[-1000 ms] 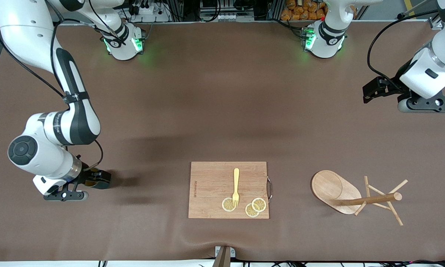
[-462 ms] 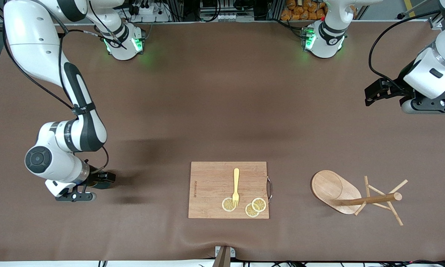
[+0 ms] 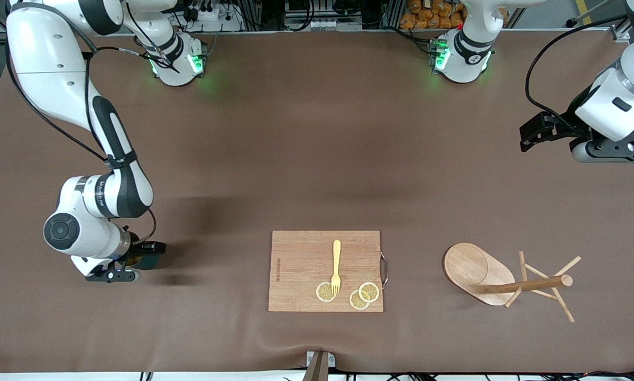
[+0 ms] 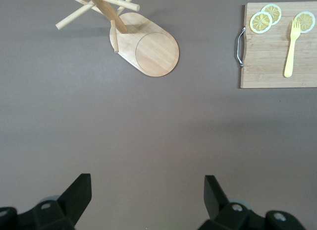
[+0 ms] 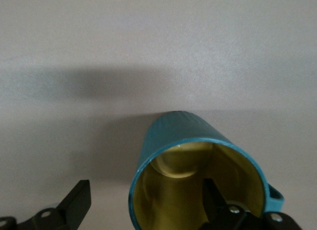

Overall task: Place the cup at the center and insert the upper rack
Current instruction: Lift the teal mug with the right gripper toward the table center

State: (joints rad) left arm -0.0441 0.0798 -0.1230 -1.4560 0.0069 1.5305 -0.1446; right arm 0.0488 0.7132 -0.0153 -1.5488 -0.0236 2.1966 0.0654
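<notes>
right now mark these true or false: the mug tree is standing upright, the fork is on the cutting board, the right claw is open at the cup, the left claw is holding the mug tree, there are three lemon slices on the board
1. The mug tree is standing upright. False: it lies on its side on the table, pole and pegs toward the left arm's end.
2. The fork is on the cutting board. True.
3. The right claw is open at the cup. True: one finger is inside the cup, the other outside its wall.
4. The left claw is holding the mug tree. False: it is open and empty, up over bare table.
5. There are three lemon slices on the board. True.
</notes>
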